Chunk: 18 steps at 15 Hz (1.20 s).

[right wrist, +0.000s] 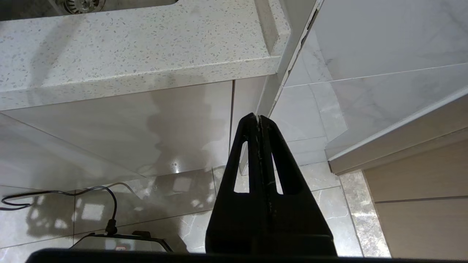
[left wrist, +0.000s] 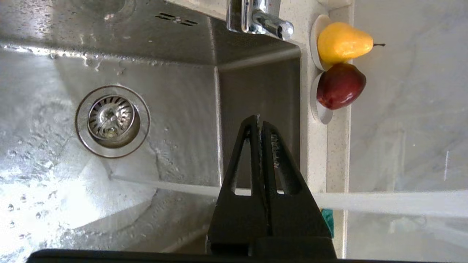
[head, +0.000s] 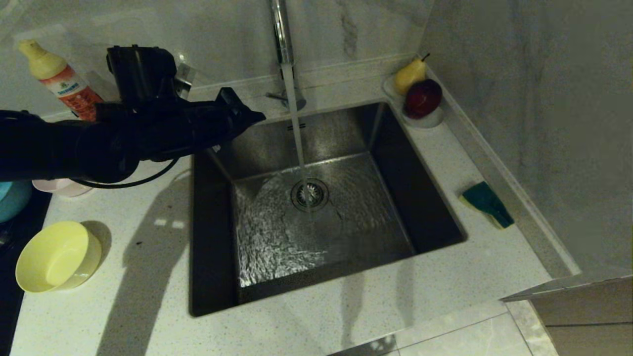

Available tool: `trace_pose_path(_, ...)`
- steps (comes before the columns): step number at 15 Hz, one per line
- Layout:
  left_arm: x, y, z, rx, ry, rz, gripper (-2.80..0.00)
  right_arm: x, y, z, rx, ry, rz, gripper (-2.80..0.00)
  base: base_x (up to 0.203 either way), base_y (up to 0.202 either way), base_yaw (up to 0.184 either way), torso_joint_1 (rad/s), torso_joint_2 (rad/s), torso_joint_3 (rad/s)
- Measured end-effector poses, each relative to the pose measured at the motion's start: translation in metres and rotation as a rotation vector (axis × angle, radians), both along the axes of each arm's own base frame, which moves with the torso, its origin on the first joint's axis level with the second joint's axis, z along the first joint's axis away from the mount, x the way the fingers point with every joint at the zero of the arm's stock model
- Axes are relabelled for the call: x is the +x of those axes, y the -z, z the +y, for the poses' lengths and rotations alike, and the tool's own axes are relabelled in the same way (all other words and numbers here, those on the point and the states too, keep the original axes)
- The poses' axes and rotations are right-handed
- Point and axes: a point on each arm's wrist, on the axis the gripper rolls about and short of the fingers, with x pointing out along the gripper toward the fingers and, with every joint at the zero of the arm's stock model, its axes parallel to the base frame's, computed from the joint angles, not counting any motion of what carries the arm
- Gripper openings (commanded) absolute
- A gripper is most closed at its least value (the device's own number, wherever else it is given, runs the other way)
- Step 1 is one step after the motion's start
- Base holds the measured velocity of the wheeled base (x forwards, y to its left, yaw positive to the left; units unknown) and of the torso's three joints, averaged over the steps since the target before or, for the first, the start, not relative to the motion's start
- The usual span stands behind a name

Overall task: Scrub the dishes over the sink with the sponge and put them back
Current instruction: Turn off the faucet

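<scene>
Water runs from the tap into the steel sink. My left gripper hovers over the sink's back left corner, shut and empty; in the left wrist view its tips point across the sink. The green and yellow sponge lies on the counter right of the sink, and a sliver of this sponge shows beside the gripper. A yellow bowl stands on the left counter. A pink bowl and a blue bowl are partly hidden by my left arm. My right gripper hangs shut beyond the counter edge.
The tall chrome tap stands behind the sink. A detergent bottle is at the back left. Two white dishes, one with a pear and one with a red apple, sit at the back right corner. The black stove top borders the left edge.
</scene>
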Motion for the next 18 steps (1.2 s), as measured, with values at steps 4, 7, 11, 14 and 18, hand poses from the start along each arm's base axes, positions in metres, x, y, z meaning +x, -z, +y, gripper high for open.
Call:
trace_pose_path(4,0.002,0.002,-0.001,0.000,0.003,0.005,-2.80,0.000,0.000,0.000,0.000,0.000,0.000,-2.80,0.000,0.000,0.000,0.000,0.00,0.000)
trace_pose_path(7,0.004,0.000,-0.001,-0.011,0.006,0.001,-2.80,0.000,0.000,0.000,0.000,0.000,0.000,-2.80,0.000,0.000,0.000,0.000,0.00,0.000)
trace_pose_path(11,0.005,-0.003,-0.003,-0.024,0.013,-0.003,-2.80,0.000,0.000,0.000,0.000,0.000,0.000,-2.80,0.000,0.000,0.000,0.000,0.00,0.000)
trace_pose_path(14,0.008,-0.004,-0.006,-0.026,0.016,-0.010,-2.80,0.000,0.000,0.000,0.000,0.000,0.000,-2.80,0.000,0.000,0.000,0.000,0.00,0.000)
trace_pose_path(18,0.016,-0.007,-0.008,-0.035,0.008,-0.031,-2.80,0.000,0.000,0.000,0.000,0.000,0.000,-2.80,0.000,0.000,0.000,0.000,0.00,0.000)
